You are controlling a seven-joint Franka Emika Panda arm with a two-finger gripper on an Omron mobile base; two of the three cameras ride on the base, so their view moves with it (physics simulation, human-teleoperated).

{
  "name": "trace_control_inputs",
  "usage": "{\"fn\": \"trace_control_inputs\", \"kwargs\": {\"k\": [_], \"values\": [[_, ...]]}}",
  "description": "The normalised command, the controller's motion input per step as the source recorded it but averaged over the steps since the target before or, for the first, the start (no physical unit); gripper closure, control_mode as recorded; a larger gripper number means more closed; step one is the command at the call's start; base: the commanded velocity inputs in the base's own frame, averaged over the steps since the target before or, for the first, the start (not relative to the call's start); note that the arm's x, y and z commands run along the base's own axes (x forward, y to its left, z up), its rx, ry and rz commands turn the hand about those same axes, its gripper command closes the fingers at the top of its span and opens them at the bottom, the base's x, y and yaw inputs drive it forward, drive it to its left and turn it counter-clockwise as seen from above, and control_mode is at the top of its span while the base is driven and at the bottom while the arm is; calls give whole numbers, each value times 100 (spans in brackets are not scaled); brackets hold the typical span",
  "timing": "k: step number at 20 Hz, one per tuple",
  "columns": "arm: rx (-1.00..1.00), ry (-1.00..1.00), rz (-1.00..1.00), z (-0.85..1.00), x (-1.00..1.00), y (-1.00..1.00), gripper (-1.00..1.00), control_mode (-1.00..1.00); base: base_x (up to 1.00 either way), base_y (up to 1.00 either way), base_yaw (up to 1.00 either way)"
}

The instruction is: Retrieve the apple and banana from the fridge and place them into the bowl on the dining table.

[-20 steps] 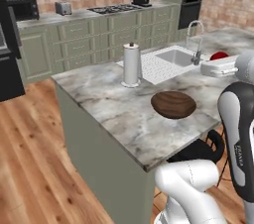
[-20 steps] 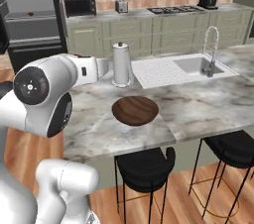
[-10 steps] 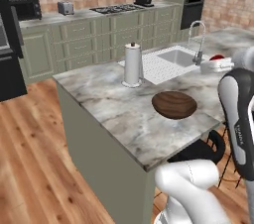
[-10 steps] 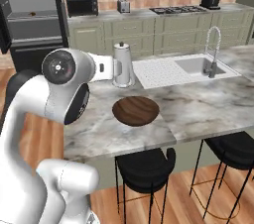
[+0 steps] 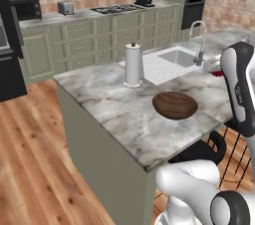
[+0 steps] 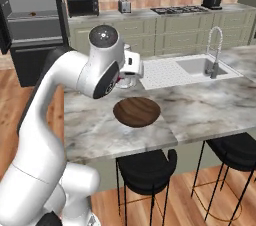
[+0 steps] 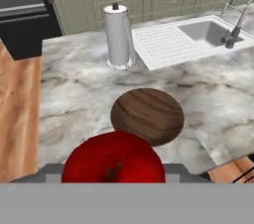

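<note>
At the bottom centre of the hand view, the pincer (image 7: pixel 114 181) is closed on the round glossy red apple (image 7: pixel 114 161), which hangs just short of the shallow dark brown wooden bowl (image 7: pixel 147 115) at mid-frame. That bowl sits empty on the pale marbled stone dining table (image 7: pixel 74 99), so by my reading the apple's fetch is done, its drop is pending, and the banana's trip is still to come. In the right base view the white arm arches from lower left, hand reaching over the bowl (image 6: pixel 136 111).
</note>
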Motion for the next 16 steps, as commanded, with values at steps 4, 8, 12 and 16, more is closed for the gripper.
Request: {"fn": "trace_control_inputs", "kwargs": {"k": [4, 8, 12, 16], "values": [[0, 14, 0, -64, 32, 0, 100, -100, 0, 0, 0], [0, 14, 0, -67, 32, 5, 100, -100, 0, 0, 0], [0, 14, 0, -59, 27, 2, 100, -100, 0, 0, 0], [0, 10, 0, -50, 29, 0, 100, -100, 0, 0, 0]]}}
